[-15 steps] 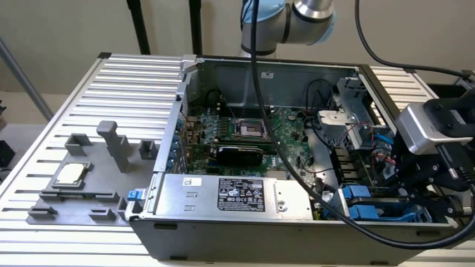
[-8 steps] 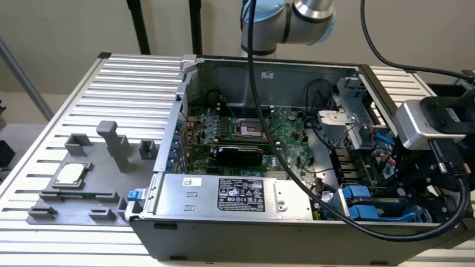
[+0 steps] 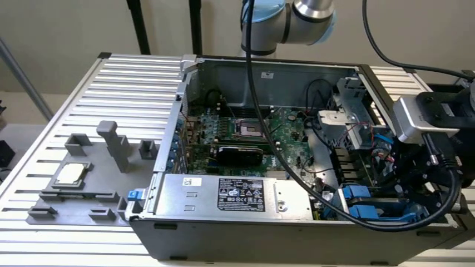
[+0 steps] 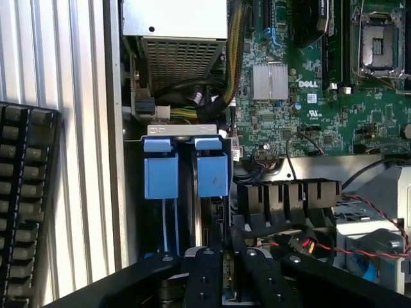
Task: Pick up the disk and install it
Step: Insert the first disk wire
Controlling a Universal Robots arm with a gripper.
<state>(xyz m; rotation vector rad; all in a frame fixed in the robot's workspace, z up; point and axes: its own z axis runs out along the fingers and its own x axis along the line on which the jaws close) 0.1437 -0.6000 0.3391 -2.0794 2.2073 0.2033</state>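
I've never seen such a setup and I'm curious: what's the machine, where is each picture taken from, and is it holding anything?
It's a robot arm with a gripper. One picture comes from a camera off the arm, the other from one on its wrist. On the slatted table stand an open computer case and a grey tray with a processor chip. The gripper hangs over two blue drive carriers inside the case; whether it holds anything, I cannot tell.

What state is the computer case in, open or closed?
Open. The computer case has no cover on its upward-facing side, and the motherboard inside it is plainly exposed to the exterior view.
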